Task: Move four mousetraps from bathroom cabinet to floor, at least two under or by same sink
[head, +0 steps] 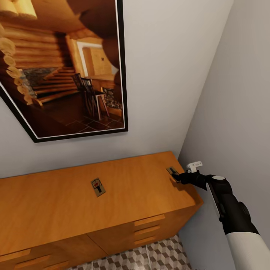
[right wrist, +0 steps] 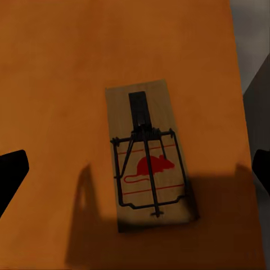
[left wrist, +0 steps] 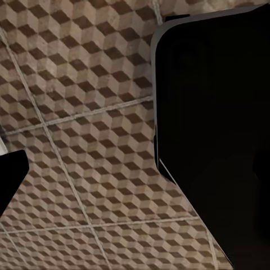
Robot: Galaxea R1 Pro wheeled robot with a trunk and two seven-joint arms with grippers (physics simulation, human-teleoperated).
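Two mousetraps lie on the top of the orange wooden cabinet (head: 142,187). One mousetrap (head: 98,186) is near the middle of the top. The other mousetrap (head: 172,172) sits at the right end, close to the corner of the walls. My right gripper (head: 179,176) hovers just over this trap. In the right wrist view the trap (right wrist: 149,154) lies flat with its red mouse mark up, and the right gripper (right wrist: 136,169) is open, fingers (right wrist: 11,174) wide on either side, apart from it. My left gripper (left wrist: 135,174) hangs open over the bathroom floor (left wrist: 84,112). The bathroom sink is out of view.
A large framed picture (head: 63,71) hangs on the wall above the cabinet. A grey side wall (head: 240,112) closes off the right. Drawer fronts (head: 150,228) face the patterned floor (head: 157,258). A big dark shape (left wrist: 219,140) stands beside the left gripper.
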